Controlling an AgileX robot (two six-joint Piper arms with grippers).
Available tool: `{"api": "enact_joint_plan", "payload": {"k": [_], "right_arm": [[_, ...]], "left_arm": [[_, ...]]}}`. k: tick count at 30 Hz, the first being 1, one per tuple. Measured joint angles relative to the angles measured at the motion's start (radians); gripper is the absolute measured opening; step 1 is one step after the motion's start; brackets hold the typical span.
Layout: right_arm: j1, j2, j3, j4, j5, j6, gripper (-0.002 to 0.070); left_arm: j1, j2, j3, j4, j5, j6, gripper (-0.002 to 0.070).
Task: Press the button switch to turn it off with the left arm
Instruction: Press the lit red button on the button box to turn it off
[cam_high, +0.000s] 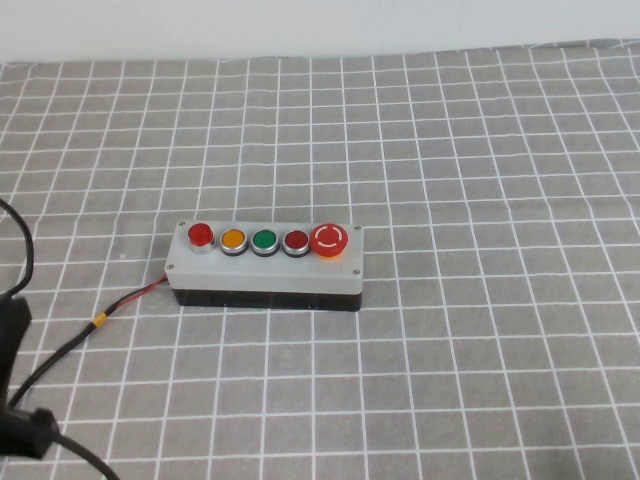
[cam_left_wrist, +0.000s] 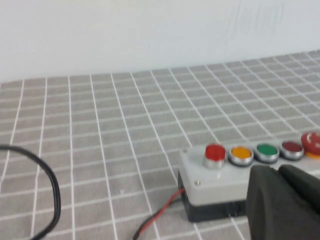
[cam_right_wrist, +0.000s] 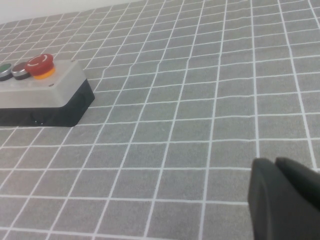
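- Jaws looked closed on both grippers, holding nothing.
- L gripper (cam_left_wrist: 278, 172) hung near switch box (cam_high: 265, 265), off its front-left.
- R gripper (cam_right_wrist: 275, 164) sat well apart, to its right.
- Switch box lay mid-table on checked cloth (cam_high: 480, 150).

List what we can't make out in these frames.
- Left gripper, near the button box: mostly cut off by the left wrist view's edge; hides part of the box's front.
- Right gripper, over the checked cloth: cut off in the right wrist view; only a sliver shows in high view.
- Cable: far end lost at the high view's left edge.
- Emergency stop's markings: too small.
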Motion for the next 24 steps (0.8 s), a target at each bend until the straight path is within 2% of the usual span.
{"api": "enact_joint_plan", "payload": {"k": [17,24], "right_arm": [[0.0,0.0,0.0,0.0,0.0,0.0,-0.0017],[0.0,0.0,0.0,0.0,0.0,0.0,-0.0017]], "left_arm": [[0.0,-0.005,0.072,0.019,0.051,-0.002,-0.0003],[0.0,-0.151,0.23,0.039,-0.197,-0.006,-0.0003]]}}
